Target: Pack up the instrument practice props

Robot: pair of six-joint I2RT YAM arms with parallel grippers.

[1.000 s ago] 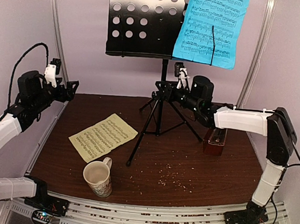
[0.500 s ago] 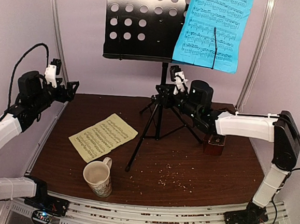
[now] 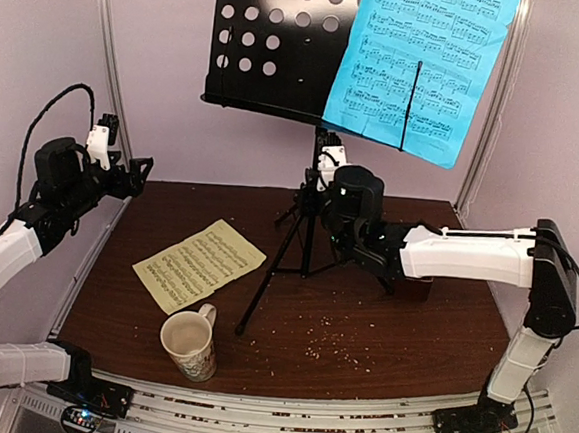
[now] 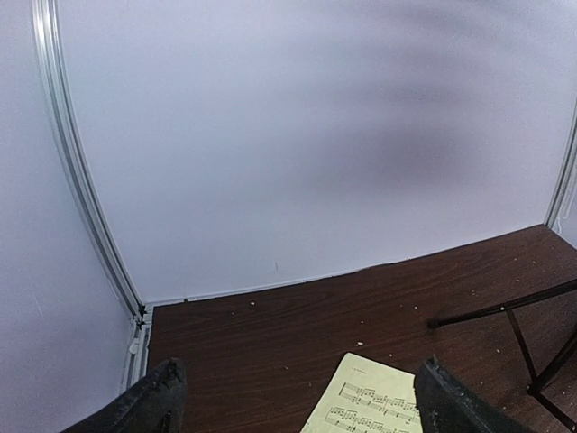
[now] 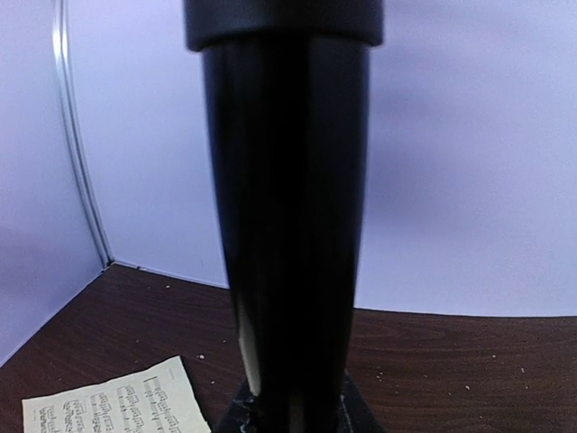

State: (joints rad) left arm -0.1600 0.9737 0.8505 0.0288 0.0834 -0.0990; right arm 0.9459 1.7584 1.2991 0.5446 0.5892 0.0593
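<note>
Black perforated music stand (image 3: 279, 90) at twelve o'clock on the brown table (image 3: 430, 338), tripod legs spread, desk tipped down toward three o'clock. Far left, around ten o'clock, left gripper (image 3: 141, 170) raised well clear of the tabletop, jaws wide apart, holding nothing. Toward eight o'clock, pale yellow music sheet (image 3: 198, 265) lying flat and askew. At seven o'clock, near the front edge, cream patterned mug (image 3: 189, 344) upright, handle toward twelve, just apart from that sheet's near corner. In the middle, right gripper (image 3: 315, 190) reaching in from three o'clock to the stand's pole, just above the leg hub. Pole filling the centre of the right wrist view, jaws seemingly clamped on it, barely showing at the bottom edge. On the desk's right half, blue music sheet (image 3: 417, 66) held under a thin black retaining arm, overhanging the lower lip. At three o'clock, dark red-brown metronome (image 3: 422, 290), mostly hidden behind the right forearm. Crumbs (image 3: 329, 352) scattered toward five o'clock.
</note>
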